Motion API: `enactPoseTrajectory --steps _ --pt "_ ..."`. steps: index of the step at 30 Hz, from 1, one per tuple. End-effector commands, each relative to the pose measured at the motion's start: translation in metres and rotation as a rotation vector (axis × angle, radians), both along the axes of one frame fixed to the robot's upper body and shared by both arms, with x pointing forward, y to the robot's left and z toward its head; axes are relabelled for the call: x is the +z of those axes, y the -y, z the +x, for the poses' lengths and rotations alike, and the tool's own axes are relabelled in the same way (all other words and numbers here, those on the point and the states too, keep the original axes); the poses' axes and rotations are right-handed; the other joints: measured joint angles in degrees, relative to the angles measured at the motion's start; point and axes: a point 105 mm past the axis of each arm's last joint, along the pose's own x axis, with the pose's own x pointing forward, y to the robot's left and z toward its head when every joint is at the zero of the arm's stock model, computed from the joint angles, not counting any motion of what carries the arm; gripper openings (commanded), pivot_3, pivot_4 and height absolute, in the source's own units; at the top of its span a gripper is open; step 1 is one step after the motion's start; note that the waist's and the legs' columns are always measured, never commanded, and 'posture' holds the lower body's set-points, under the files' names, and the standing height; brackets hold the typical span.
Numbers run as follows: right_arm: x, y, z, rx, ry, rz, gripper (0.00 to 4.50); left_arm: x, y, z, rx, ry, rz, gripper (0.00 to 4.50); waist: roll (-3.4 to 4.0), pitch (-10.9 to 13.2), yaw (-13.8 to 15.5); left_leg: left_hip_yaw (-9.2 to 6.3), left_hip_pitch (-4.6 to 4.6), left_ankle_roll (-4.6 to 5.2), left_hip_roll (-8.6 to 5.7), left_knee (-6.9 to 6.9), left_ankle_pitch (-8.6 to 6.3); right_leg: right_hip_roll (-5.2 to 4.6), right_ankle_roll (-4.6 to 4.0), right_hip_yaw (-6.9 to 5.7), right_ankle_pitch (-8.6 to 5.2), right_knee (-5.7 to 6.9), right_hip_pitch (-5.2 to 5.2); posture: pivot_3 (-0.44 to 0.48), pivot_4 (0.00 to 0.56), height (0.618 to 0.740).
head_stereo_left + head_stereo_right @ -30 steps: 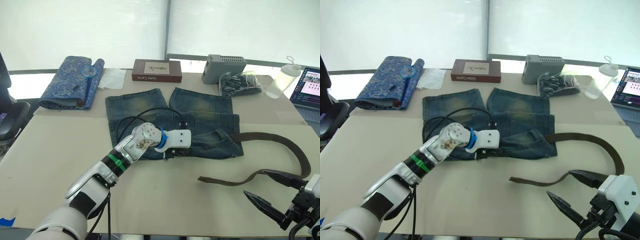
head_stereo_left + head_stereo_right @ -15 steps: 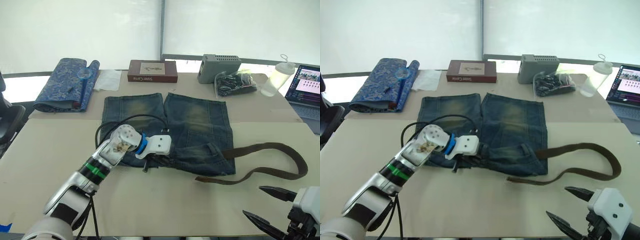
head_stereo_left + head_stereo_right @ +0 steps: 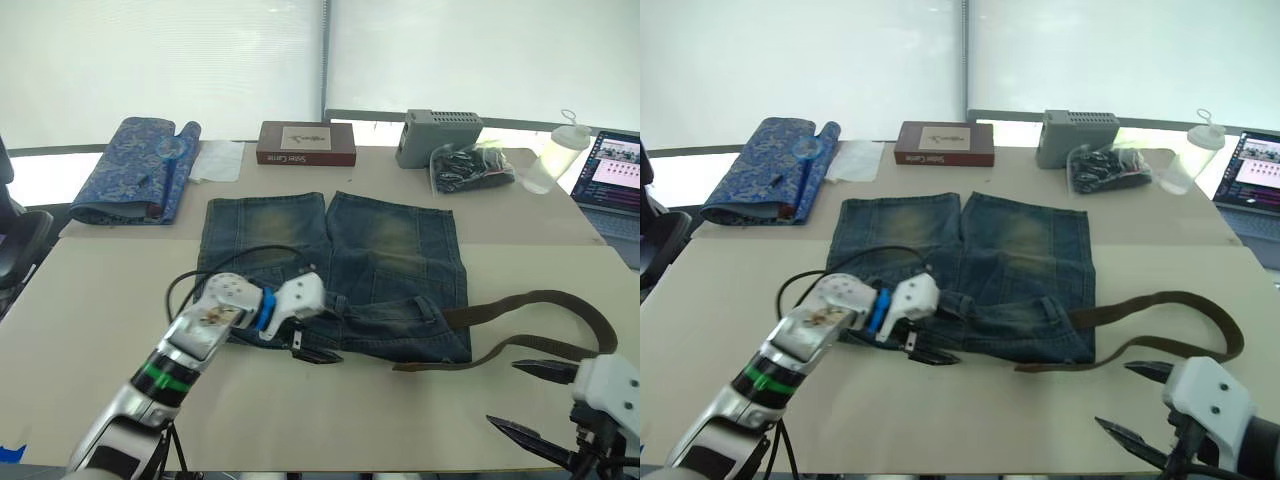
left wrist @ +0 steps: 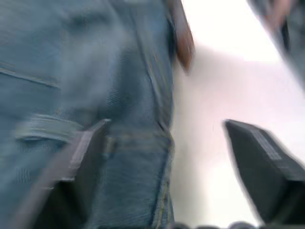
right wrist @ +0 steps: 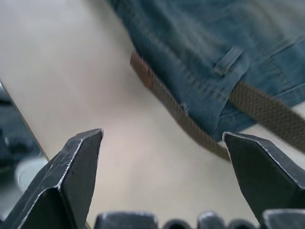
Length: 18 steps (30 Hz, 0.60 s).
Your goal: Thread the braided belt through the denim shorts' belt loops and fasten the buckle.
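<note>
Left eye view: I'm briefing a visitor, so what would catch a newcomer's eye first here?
The denim shorts lie flat mid-table, with the left gripper open at their near waistband edge. The braided belt emerges from the shorts and loops over the table toward the open right gripper hovering at the near edge.

Both arms reach forward, left tool point(image 3: 308, 345) and right tool point(image 3: 545, 400) spread wide.

Faded blue denim shorts point(image 3: 340, 270) with yellowish worn patches; dark brown braided belt point(image 3: 545, 303); beige counter point(image 3: 90, 300); blue patterned fabric roll point(image 3: 135, 168).
</note>
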Motion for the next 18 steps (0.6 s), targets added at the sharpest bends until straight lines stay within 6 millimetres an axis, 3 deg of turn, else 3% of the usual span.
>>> enactPoseTrajectory --steps 1,6,10,11,18 --pt "-0.010 0.005 0.016 0.008 -0.072 -0.037 4.50 0.021 -0.013 -0.016 -0.027 0.014 -0.036 4.25 -0.01 0.01 0.19 -0.01 0.02 -0.04 -0.01 0.00 -0.02 0.02 -0.02 -0.01 0.00 -0.01 0.05 0.000 0.150 0.740" --pt "-0.027 0.013 0.047 0.078 -0.091 -0.179 4.50 0.021 -0.007 -0.030 -0.041 0.033 -0.046 4.25 -0.01 0.06 1.16 0.02 0.06 0.01 -0.12 0.08 -0.05 0.01 0.07 -0.04 -0.08 -0.08 0.13 0.000 0.150 0.740" --pt "-0.039 0.021 0.057 0.108 -0.142 -0.249 4.50 0.020 -0.004 -0.032 -0.024 0.065 -0.059 4.25 -0.04 0.07 1.43 0.03 -0.10 0.10 -0.15 0.21 -0.10 0.00 0.00 -0.01 -0.03 -0.09 0.10 0.000 0.150 0.740" --pt "-0.043 0.024 0.057 0.127 -0.164 -0.280 3.97 0.021 -0.003 -0.032 -0.014 0.070 -0.068 4.31 -0.04 0.07 1.48 0.04 -0.10 0.10 -0.14 0.20 -0.10 0.01 0.00 0.00 -0.03 -0.08 0.08 0.000 0.150 0.740" --pt "-0.046 0.030 0.057 0.182 -0.195 -0.301 1.54 0.022 0.003 -0.029 -0.015 0.062 -0.100 4.31 -0.04 0.07 1.65 0.06 -0.10 0.07 -0.12 0.22 -0.08 0.06 0.05 -0.03 -0.04 -0.04 0.09 0.000 0.150 0.740"
